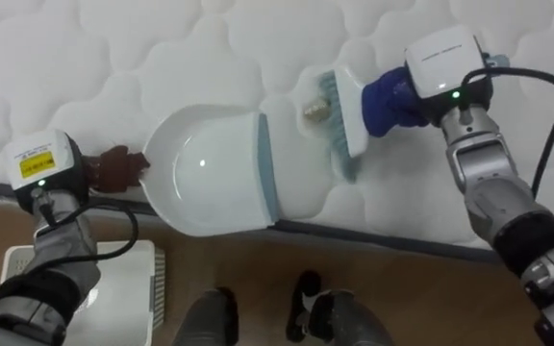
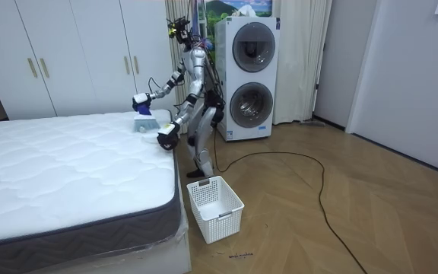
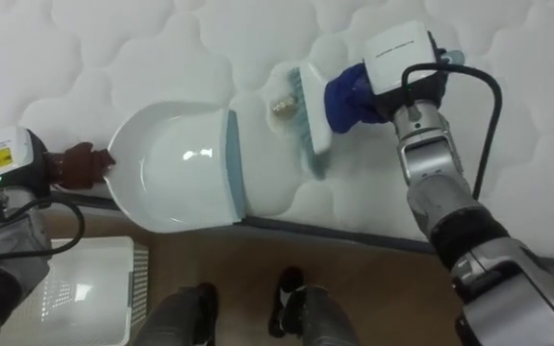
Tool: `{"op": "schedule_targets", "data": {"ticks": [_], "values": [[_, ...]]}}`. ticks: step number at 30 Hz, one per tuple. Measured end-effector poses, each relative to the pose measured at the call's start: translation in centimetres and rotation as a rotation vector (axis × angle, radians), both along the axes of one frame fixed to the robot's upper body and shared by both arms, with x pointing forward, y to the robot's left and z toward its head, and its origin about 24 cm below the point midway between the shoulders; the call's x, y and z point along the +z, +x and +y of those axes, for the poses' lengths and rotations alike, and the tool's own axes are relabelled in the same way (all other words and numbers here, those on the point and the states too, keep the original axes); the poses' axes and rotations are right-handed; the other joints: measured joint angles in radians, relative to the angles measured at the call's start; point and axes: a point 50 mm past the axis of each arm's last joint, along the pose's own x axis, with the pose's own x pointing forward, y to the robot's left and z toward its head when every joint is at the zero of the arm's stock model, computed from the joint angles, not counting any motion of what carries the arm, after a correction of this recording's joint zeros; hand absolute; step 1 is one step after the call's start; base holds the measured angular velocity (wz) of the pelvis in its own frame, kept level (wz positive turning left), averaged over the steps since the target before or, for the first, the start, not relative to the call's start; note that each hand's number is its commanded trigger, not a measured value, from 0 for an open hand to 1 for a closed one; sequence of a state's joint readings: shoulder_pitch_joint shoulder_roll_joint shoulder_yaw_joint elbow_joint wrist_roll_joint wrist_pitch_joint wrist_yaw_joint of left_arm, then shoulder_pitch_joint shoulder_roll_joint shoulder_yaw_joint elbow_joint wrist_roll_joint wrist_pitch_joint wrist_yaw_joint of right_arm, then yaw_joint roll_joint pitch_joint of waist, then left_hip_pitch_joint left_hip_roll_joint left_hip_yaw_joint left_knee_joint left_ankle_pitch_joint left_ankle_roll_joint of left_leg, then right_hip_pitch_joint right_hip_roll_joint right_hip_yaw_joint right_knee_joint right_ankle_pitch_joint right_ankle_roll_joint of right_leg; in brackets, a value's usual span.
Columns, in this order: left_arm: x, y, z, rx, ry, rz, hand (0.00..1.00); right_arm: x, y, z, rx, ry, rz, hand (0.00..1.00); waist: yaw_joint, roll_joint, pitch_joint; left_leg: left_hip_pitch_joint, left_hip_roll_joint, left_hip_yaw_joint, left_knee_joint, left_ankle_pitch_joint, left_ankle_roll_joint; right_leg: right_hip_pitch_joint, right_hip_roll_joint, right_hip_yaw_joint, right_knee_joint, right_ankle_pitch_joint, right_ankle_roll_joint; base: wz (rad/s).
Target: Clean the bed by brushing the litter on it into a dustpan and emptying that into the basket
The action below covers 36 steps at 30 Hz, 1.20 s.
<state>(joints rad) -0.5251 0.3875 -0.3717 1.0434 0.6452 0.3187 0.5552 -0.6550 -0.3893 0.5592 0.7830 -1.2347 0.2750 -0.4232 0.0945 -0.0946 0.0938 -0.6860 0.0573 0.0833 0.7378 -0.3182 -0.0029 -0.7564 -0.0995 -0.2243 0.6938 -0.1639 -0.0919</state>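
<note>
While the robot stands at the edge of the mattress [image 1: 162, 48] with two stacked washing machines [image 2: 249, 76] behind it, its left robot hand [image 1: 113, 169], in a dark red glove, is curled round the handle end of a white dustpan [image 1: 210, 178] that lies on the mattress near its rim. The right robot hand [image 1: 390, 101], gloved in blue, is clenched on a brush [image 1: 346, 111] whose bristles face the pan's pale blue lip. Between bristles and lip lies a small tan scrap [image 1: 313, 111]. A white basket [image 2: 215, 205] sits on the floor [image 2: 318, 213] beside the mattress
</note>
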Motion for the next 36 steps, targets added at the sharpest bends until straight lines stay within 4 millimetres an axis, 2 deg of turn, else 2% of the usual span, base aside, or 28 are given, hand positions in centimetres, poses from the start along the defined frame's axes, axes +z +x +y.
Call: {"op": "schedule_targets", "data": {"ticks": [4, 7, 11, 14, 21, 24, 26, 30, 32, 36], "values": [[-0.1, 0.0, -0.2, -0.004, -0.007, 0.002, 1.0, 0.7, -0.5, 2.5, 0.112, 0.031, -0.031, 1.0, 0.004, 0.001, -0.0007, -0.007, -0.002, 0.001, -0.006, 0.001, -0.002, -0.01, 0.0, -0.001, -0.002, 0.0, 0.0, 0.0], [-0.5, -0.1, -0.7, -0.011, -0.029, 0.006, 1.0, 0.8, -1.3, 4.7, 0.19, 0.072, -0.031, 1.0, 0.019, 0.003, -0.0019, -0.005, -0.002, 0.004, -0.015, 0.002, -0.002, -0.01, 0.001, -0.001, -0.008, 0.0, 0.0, -0.01], [-1.1, -0.3, -0.8, -0.024, -0.045, 0.022, 1.0, 0.2, -1.9, 8.2, 0.3, 0.134, 0.04, 1.0, 0.022, 0.006, -0.0021, -0.004, -0.002, -0.003, -0.016, 0.002, -0.002, -0.001, 0.0, -0.005, -0.014, -0.001, 0.002, 0.05], [-1.2, -0.4, -0.9, -0.042, -0.053, 0.024, 1.0, 0.1, -2.4, 9.3, 0.34, 0.187, 0.102, 1.0, 0.023, 0.007, -0.0018, -0.009, -0.004, -0.004, -0.014, 0.002, 0.0, -0.003, -0.004, -0.008, -0.014, -0.002, 0.005, 0.06], [-1.8, -0.7, -1.4, -0.09, -0.058, 0.041, 1.0, -0.9, -4.1, 11.0, 0.437, 0.249, 0.237, 1.0, 0.023, 0.007, -0.0025, -0.012, -0.014, -0.009, -0.006, 0.002, 0.002, -0.014, -0.007, 0.007, 0.005, -0.009, 0.012, 0.01], [-2.0, -0.8, -1.3, -0.096, -0.062, 0.046, 1.0, -1.2, -4.4, 11.3, 0.456, 0.231, 0.279, 1.0, 0.023, 0.009, -0.0063, -0.022, -0.011, -0.012, 0.009, 0.001, 0.003, -0.018, -0.005, 0.006, 0.011, -0.008, 0.011, 0.0], [-2.4, -1.3, -1.2, -0.095, -0.065, 0.062, 1.0, -1.4, -4.6, 11.5, 0.469, 0.22, 0.309, 1.0, 0.023, 0.011, -0.0135, -0.023, -0.011, -0.012, 0.017, 0.0, 0.005, -0.018, -0.006, 0.007, 0.016, -0.008, 0.011, 0.0], [-2.7, -1.6, -1.1, -0.091, -0.066, 0.073, 1.0, -1.1, -4.7, 11.8, 0.482, 0.222, 0.332, 1.0, 0.026, 0.014, -0.0168, -0.023, -0.012, -0.012, 0.024, 0.0, 0.005, -0.018, -0.006, 0.009, 0.016, -0.007, 0.011, 0.0], [-3.0, -1.9, -1.0, -0.088, -0.066, 0.083, 1.0, -1.2, -4.8, 11.9, 0.486, 0.238, 0.354, 1.0, 0.027, 0.016, -0.0228, -0.022, -0.012, -0.013, 0.026, 0.0, 0.005, -0.018, -0.006, 0.01, 0.017, -0.006, 0.01, 0.0], [-3.3, -2.3, -0.9, -0.082, -0.063, 0.096, 1.0, -1.2, -4.7, 11.8, 0.477, 0.244, 0.371, 1.0, 0.027, 0.021, -0.0259, -0.02, -0.012, -0.012, 0.028, 0.001, 0.004, -0.016, -0.006, 0.01, 0.021, -0.005, 0.009, 0.0]]}}
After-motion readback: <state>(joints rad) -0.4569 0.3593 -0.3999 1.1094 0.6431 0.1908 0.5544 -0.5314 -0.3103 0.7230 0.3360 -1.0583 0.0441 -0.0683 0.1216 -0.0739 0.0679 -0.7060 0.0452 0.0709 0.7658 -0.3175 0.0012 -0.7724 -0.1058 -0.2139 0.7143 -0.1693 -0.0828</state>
